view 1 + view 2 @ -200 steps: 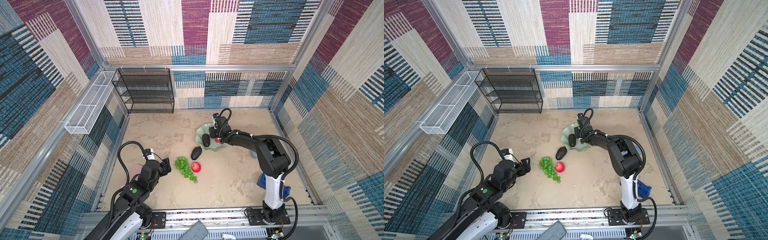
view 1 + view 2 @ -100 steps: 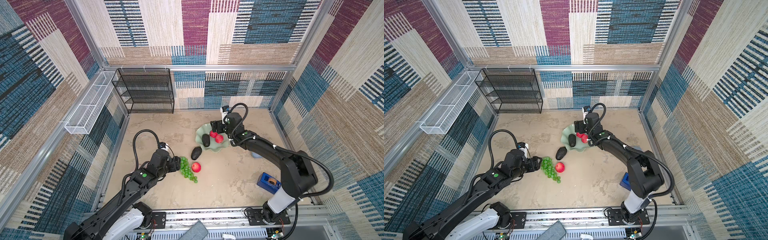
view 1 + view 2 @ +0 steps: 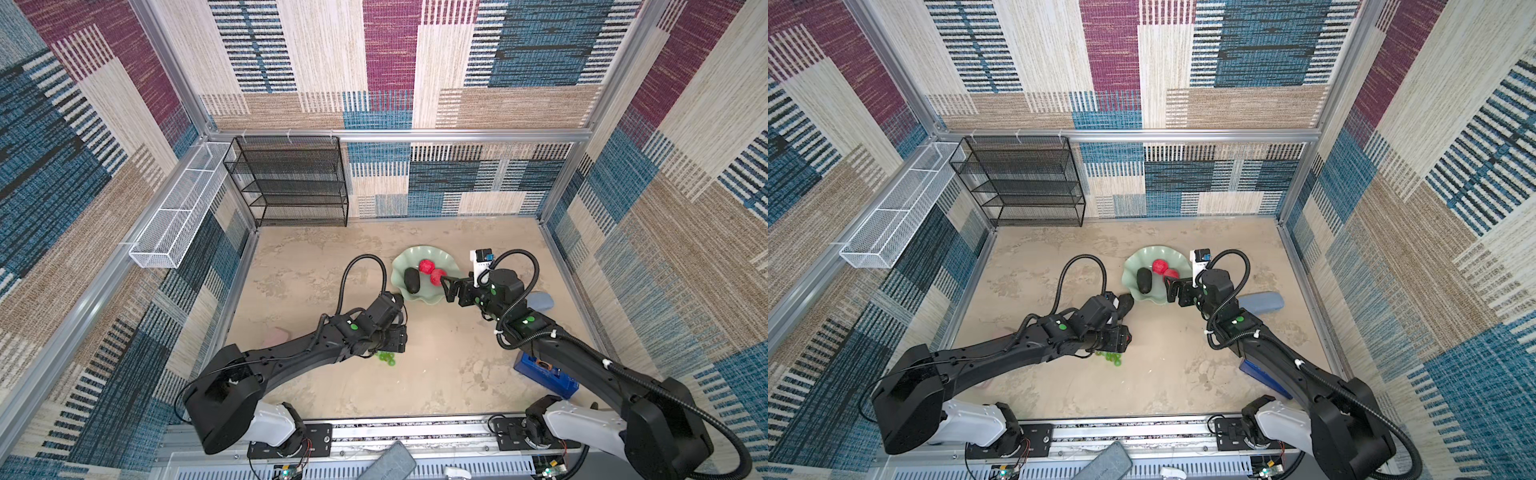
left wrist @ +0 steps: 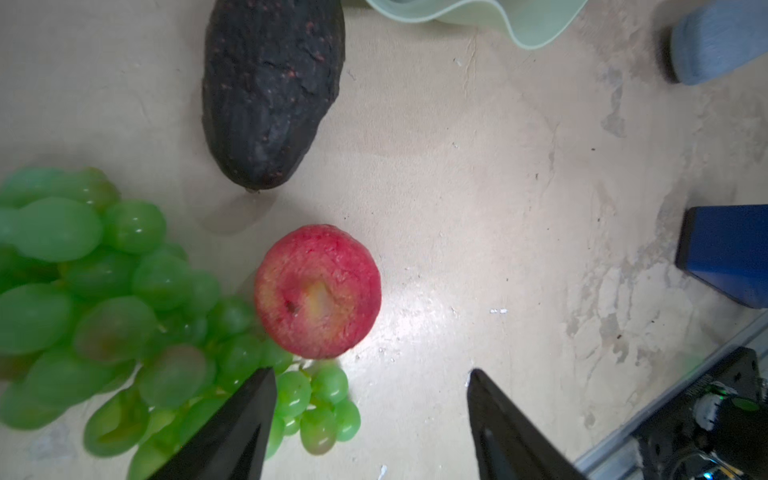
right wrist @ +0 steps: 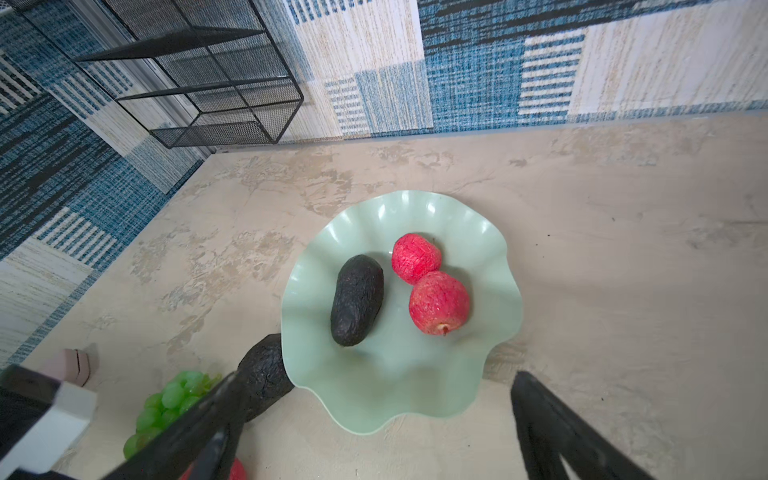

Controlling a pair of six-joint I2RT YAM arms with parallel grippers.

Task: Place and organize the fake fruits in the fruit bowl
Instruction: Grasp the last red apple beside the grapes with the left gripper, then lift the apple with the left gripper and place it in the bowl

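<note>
The fruit bowl (image 3: 432, 297) (image 3: 1156, 297) (image 5: 395, 374), a pale mint dish with a wavy rim, holds one dark avocado (image 3: 412, 279) (image 5: 356, 301) and two red fruits (image 3: 424, 266) (image 5: 438, 307). A second avocado (image 4: 270, 91) (image 5: 264, 378) lies on the floor against the bowl's rim. Beside it are a third red fruit (image 4: 318, 291) and the green grapes (image 4: 104, 311) (image 3: 386, 358). My left gripper (image 4: 370, 372) (image 3: 395, 336) hovers open over them, the red fruit just ahead of its tips. My right gripper (image 5: 376, 374) (image 3: 446, 286) stands wide open and empty at the bowl's near edge.
A blue box (image 3: 544, 374) (image 4: 727, 253) sits under the right arm. A grey-blue object (image 3: 540, 301) (image 4: 715, 45) lies right of the bowl. A black mesh rack (image 3: 291, 183) stands at the back wall, a white wire basket (image 3: 174, 216) hangs on the left wall, and a pink object (image 5: 70, 365) lies at the left.
The right gripper opened, left a second red fruit in the bowl and drew back from it. The left arm moved right and down over the grapes and the red fruit.
</note>
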